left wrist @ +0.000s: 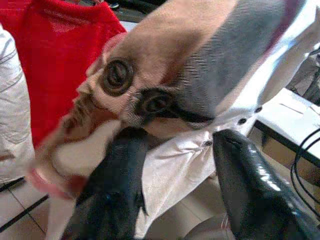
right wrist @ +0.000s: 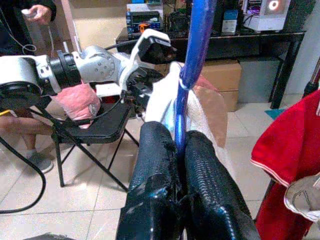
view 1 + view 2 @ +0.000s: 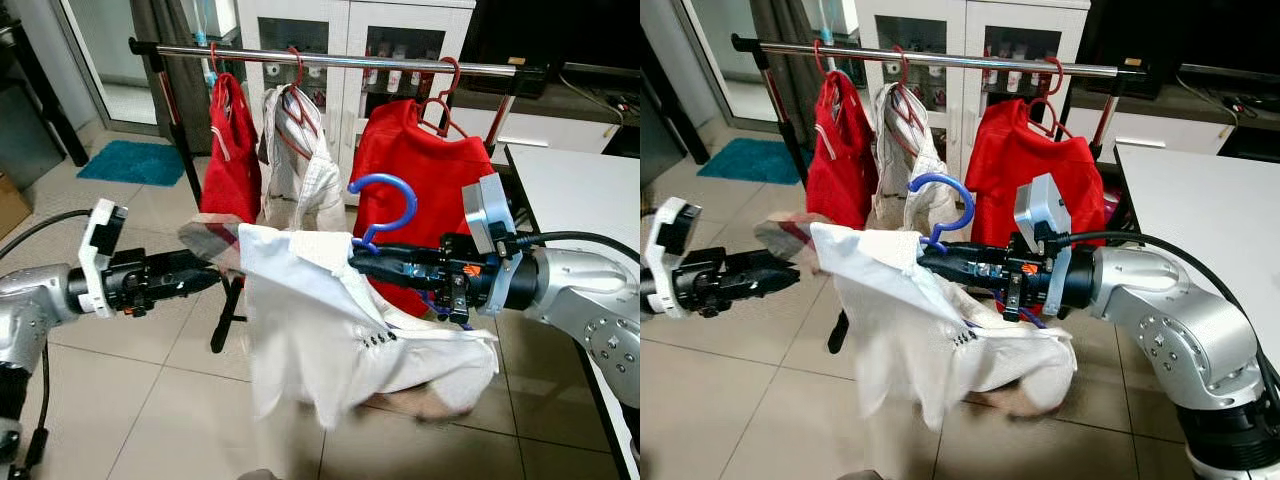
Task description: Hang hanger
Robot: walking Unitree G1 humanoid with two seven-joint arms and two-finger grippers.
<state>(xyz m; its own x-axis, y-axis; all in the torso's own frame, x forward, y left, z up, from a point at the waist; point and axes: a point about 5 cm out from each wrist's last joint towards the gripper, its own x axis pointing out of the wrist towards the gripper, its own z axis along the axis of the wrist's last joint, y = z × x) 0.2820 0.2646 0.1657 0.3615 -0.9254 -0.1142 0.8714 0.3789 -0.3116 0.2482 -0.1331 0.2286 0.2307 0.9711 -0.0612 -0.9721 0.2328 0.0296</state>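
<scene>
A blue hanger (image 3: 381, 180) carries a white shirt (image 3: 320, 340) that droops toward the floor. My right gripper (image 3: 365, 258) is shut on the hanger's neck just under the hook, as the right wrist view shows (image 2: 180, 137). The hook stands upright, in front of and below the chrome rail (image 3: 400, 62). My left gripper (image 3: 215, 272) reaches in from the left to the shirt's far shoulder, where a checked lining with two buttons (image 1: 135, 90) shows. Its fingers (image 1: 250, 185) stand apart with white cloth lying beyond them.
The rail holds a red top (image 3: 230, 150), a white garment (image 3: 300, 160) and a red shirt (image 3: 420, 180) on red hangers. A white table (image 3: 580, 190) stands at the right, a blue mat (image 3: 135, 160) at the far left. A person (image 2: 30, 15) sits beyond a black folding chair (image 2: 95, 127).
</scene>
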